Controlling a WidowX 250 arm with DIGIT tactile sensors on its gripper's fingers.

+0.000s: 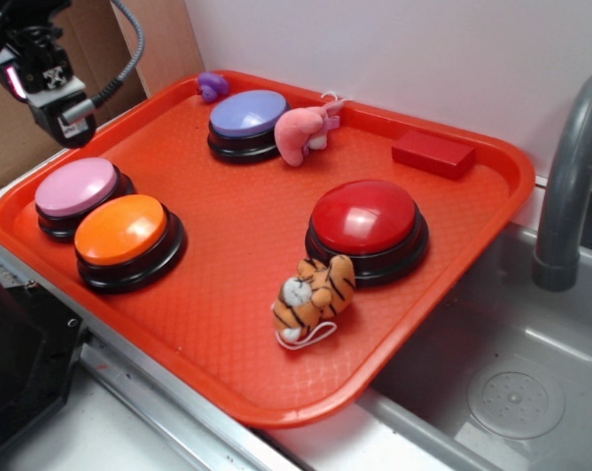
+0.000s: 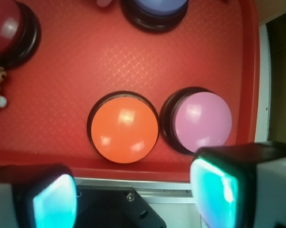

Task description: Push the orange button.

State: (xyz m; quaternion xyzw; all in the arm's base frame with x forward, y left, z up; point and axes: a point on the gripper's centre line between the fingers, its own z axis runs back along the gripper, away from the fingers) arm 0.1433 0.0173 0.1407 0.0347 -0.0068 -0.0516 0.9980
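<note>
Orange button (image 1: 123, 231) sits lower left on the tray (image 1: 472, 206), touching the pink button (image 1: 77, 187); gripper (image 2: 133, 194) hangs open above, fingers spread wide; drift toward upper left and it presses pink instead, I reckon.

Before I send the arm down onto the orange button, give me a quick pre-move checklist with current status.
1. Orange button in view, top unobstructed: ok.
2. Gripper centred over it: not ok, it sits off the tray edge.
3. Fingers apart: ok.
4. Pink button spacing: not ok, bases nearly touch.
5. Tiger toy clear of target: ok.
6. Height above button: several centimetres.
</note>
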